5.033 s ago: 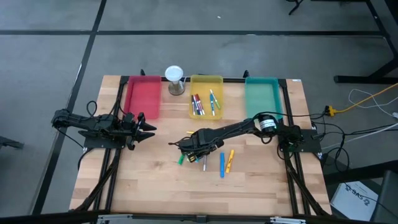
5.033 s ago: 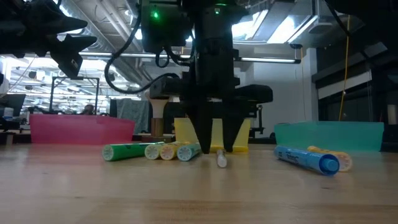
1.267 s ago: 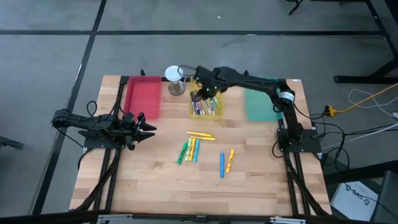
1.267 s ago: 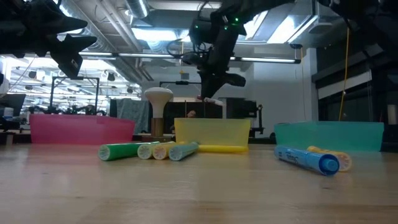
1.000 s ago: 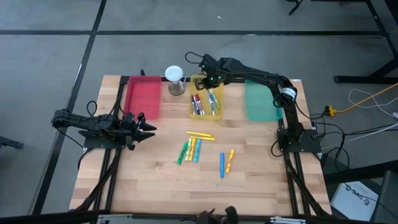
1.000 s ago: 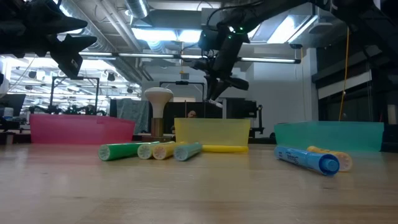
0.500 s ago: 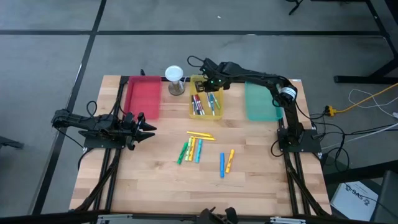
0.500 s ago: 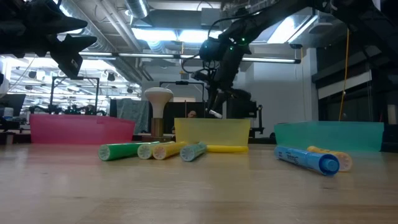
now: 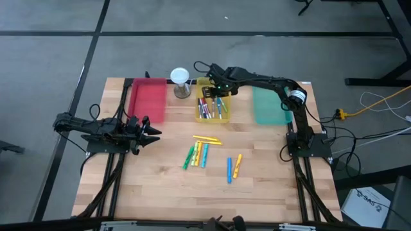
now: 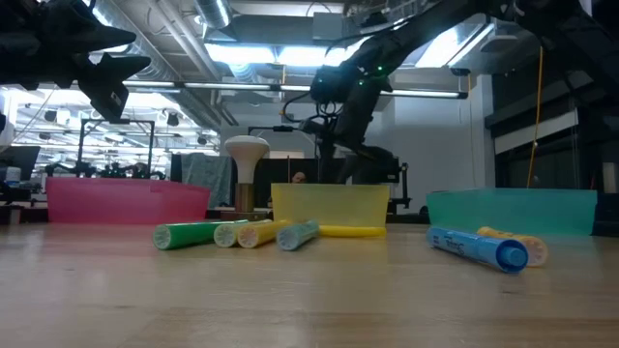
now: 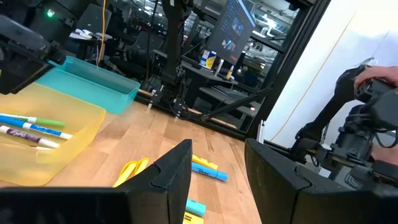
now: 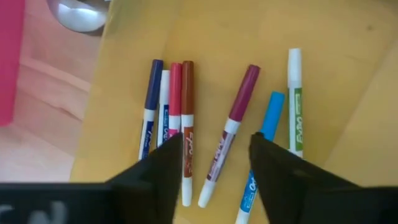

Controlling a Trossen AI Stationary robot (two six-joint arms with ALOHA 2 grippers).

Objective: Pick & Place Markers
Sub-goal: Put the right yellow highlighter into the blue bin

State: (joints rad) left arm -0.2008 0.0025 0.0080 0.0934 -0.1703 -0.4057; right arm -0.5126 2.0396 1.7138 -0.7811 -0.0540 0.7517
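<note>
My right gripper (image 9: 214, 88) hangs open, fingers slanting down, over the far part of the yellow tray (image 9: 213, 120). Several markers (image 12: 186, 137) lie flat on the tray's floor; a maroon-capped marker (image 12: 229, 130) lies below the gap between my fingers (image 12: 214, 140), untouched. More markers lie on the table: two yellow ones (image 9: 207, 139), a green, yellow and blue cluster (image 9: 196, 155), and a blue and orange pair (image 9: 232, 167). My left gripper (image 9: 151, 133) waits open at the table's left side.
A red tray (image 9: 149, 99) stands at the far left and a teal tray (image 9: 270, 106) at the far right of the yellow one. A white-topped hourglass-like object (image 9: 180, 82) stands between the red and yellow trays. Bare wood lies near the front edge.
My right gripper has risen and moved over the yellow tray's far end and has opened. The thin marker that stuck out below its fingers no longer shows there. The markers on the table have barely moved.
</note>
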